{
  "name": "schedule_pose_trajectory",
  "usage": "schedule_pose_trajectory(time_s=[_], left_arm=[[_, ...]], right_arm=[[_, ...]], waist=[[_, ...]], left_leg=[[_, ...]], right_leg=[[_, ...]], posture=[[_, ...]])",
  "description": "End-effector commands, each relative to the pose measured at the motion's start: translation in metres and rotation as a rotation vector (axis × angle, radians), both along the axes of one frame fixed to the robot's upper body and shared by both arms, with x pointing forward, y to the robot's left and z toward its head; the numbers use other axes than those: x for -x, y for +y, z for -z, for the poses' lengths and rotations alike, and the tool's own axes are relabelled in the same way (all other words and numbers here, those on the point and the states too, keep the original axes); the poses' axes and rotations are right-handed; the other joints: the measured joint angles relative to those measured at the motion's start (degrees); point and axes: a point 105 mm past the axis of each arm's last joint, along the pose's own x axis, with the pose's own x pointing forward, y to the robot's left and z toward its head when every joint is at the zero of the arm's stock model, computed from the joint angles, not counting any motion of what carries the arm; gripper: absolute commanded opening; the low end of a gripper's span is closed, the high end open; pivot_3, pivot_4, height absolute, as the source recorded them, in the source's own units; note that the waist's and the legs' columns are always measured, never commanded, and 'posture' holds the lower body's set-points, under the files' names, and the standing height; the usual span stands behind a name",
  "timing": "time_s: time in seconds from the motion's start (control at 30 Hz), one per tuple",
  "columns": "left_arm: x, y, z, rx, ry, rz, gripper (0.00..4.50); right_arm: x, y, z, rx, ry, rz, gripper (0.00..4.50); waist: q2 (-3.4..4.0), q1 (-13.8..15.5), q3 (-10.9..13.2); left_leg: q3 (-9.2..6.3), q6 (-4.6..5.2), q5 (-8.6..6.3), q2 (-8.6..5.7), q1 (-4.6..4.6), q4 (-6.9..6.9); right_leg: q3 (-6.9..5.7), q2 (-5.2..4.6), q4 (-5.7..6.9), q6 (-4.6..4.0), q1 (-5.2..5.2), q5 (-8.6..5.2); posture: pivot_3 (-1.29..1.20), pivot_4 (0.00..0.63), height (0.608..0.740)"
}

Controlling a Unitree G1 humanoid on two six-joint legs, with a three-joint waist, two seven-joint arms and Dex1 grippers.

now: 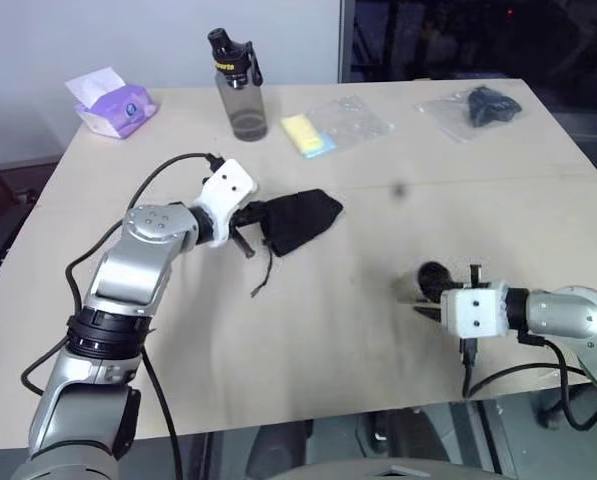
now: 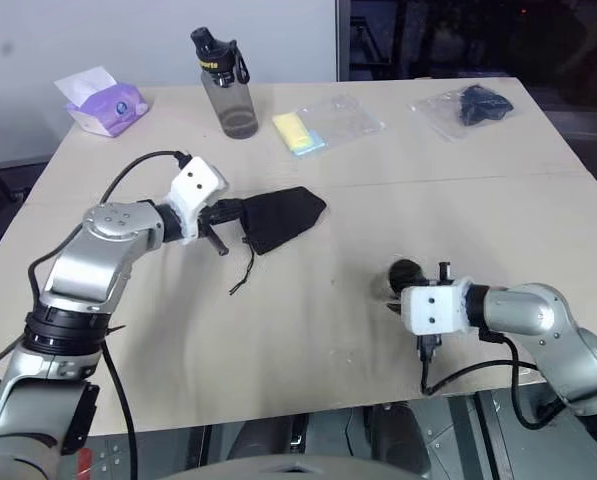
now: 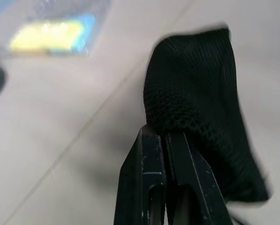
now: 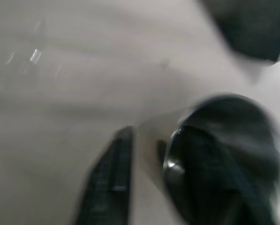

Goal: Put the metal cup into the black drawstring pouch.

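Left gripper: jaws pinched on the soft black fabric drawstring pouch, mid-worktop; limp, hold at its neck. Right gripper: jaws narrowed around the small shiny steel cup's rim, front right; rigid, probably slippery.

The black drawstring pouch, soft dark fabric, is lifted by its gathered neck above the table's middle, body sagging toward 3 o'clock, its thin cord dangling toward 6 o'clock. The metal cup stands upright at about 4 o'clock from it, well apart, its mouth dark.
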Motion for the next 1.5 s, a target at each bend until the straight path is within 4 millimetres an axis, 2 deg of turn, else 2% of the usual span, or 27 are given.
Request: schedule_pose_trajectory(time_s=[0.03,0.1,0.23,0.33,0.4,0.53,0.67,0.77,0.9,1.03,1.27,1.4,1.5], left_arm=[[0.004,0.000,-0.015,-0.056,-0.012,0.008,0.00],[0.007,0.005,-0.012,-0.069,0.032,-0.004,0.00],[0.013,0.002,-0.013,-0.009,0.140,0.002,0.00],[0.019,-0.007,-0.013,-0.014,0.208,0.062,0.00],[0.022,-0.015,-0.015,-0.023,0.241,0.123,0.00],[0.021,-0.031,-0.028,-0.013,0.281,0.218,0.00],[0.019,-0.051,-0.045,0.013,0.331,0.309,0.00],[0.017,-0.057,-0.048,-0.026,0.347,0.330,0.00],[0.017,-0.063,-0.046,-0.086,0.349,0.358,0.00],[0.014,-0.068,-0.042,-0.144,0.372,0.369,0.00],[0.009,-0.071,-0.049,-0.125,0.388,0.395,0.00],[0.007,-0.075,-0.058,-0.060,0.401,0.387,0.00],[0.009,-0.080,-0.063,-0.034,0.405,0.398,0.00]], right_arm=[[0.001,-0.005,-0.008,0.019,-0.047,-0.009,0.07],[-0.002,-0.007,-0.017,-0.034,-0.060,0.032,0.07],[-0.013,0.000,-0.056,-0.306,-0.064,0.122,0.07],[-0.009,0.024,-0.081,-0.482,-0.020,0.046,0.07],[-0.002,0.044,-0.087,-0.542,0.035,-0.031,0.07],[0.001,0.074,-0.085,-0.555,0.105,-0.117,0.07],[-0.011,0.105,-0.085,-0.583,0.125,-0.127,0.07],[-0.016,0.124,-0.092,-0.614,0.124,-0.132,0.07],[-0.014,0.140,-0.101,-0.649,0.127,-0.169,0.07],[-0.018,0.147,-0.093,-0.609,0.142,-0.172,0.07],[-0.017,0.141,-0.072,-0.508,0.188,-0.183,0.07],[-0.012,0.145,-0.082,-0.588,0.256,-0.220,0.07],[-0.017,0.149,-0.082,-0.588,0.249,-0.209,0.07]], waist=[[0.00,0.00,0.00],[0.00,0.00,0.00],[-0.01,-0.08,0.01],[-0.05,-0.25,0.05],[-0.05,-0.20,0.05],[-0.05,0.05,0.05],[-0.04,-0.11,0.05],[-0.02,-0.18,0.06],[-0.01,-0.19,0.07],[0.00,-0.15,0.07],[0.01,-0.17,0.08],[0.01,-0.33,0.08],[0.01,-0.30,0.08]], left_leg=[[-0.01,0.00,0.00,0.00,0.01,0.00],[-0.04,0.00,0.00,0.00,0.03,0.00],[-0.04,0.00,0.00,0.01,0.04,0.04],[-0.04,0.00,0.00,0.03,0.06,0.11],[-0.08,0.00,0.00,0.05,0.08,0.11],[-0.25,0.00,0.00,0.04,-0.05,0.10],[-0.28,0.00,0.00,-0.01,-0.40,0.36],[-0.28,0.01,0.00,0.00,-0.70,0.61],[-0.28,0.01,0.00,0.00,-0.71,0.62],[-0.30,0.01,0.00,0.00,-0.78,0.63],[-0.29,0.01,0.00,-0.01,-0.82,0.71],[-0.31,0.01,0.00,0.00,-0.81,0.72],[-0.34,0.01,0.00,0.01,-0.80,0.73]], right_leg=[[0.00,0.00,0.01,0.00,0.00,0.00],[-0.02,0.01,0.02,0.01,0.00,-0.01],[-0.02,0.01,0.07,0.01,0.01,-0.01],[-0.01,0.03,0.16,0.01,0.01,-0.01],[-0.03,0.06,0.18,0.01,0.01,-0.01],[-0.19,0.07,0.15,0.01,0.00,-0.01],[-0.20,0.05,0.18,0.05,-0.21,0.03],[-0.19,0.07,0.30,0.23,-0.43,0.13],[-0.18,0.07,0.30,0.16,-0.44,0.18],[-0.20,0.07,0.30,0.05,-0.49,0.25],[-0.20,0.06,0.32,0.13,-0.50,0.20],[-0.20,0.07,0.35,0.14,-0.50,0.20],[-0.21,0.09,0.47,0.13,-0.54,0.20]], posture=[[0.00,0.150,0.740],[0.00,0.150,0.740],[0.00,0.150,0.740],[0.00,0.150,0.740],[0.00,0.150,0.740],[0.00,0.150,0.740],[0.00,0.150,0.740],[0.00,0.150,0.740],[0.00,0.150,0.740],[0.00,0.150,0.740],[0.00,0.150,0.740],[0.00,0.150,0.740],[0.00,0.150,0.740]])
